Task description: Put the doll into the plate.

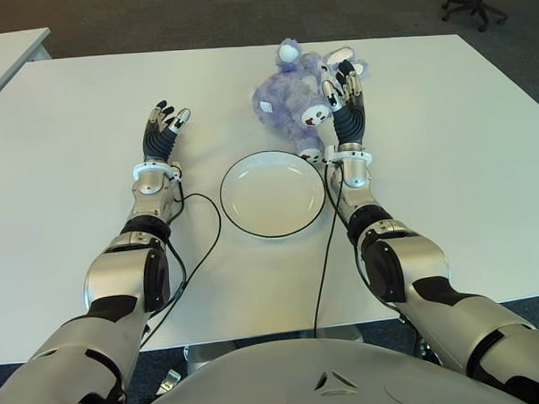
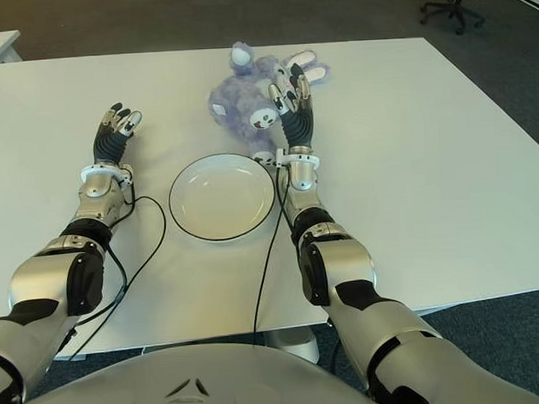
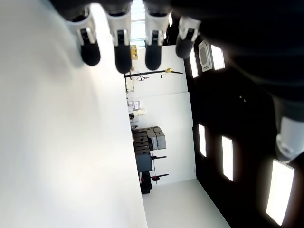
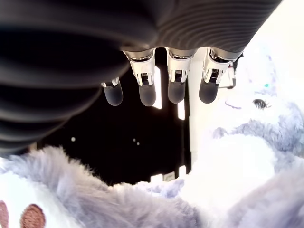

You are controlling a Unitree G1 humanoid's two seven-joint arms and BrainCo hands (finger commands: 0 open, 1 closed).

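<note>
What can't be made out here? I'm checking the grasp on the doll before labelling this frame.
- Contact between the right hand and the doll: eye views show the hand overlapping its right side; the right wrist view shows straight fingers above fur, grasping nothing.
- The doll's right side: hidden behind that hand.
- The plate and doll: absent from the left wrist view.
</note>
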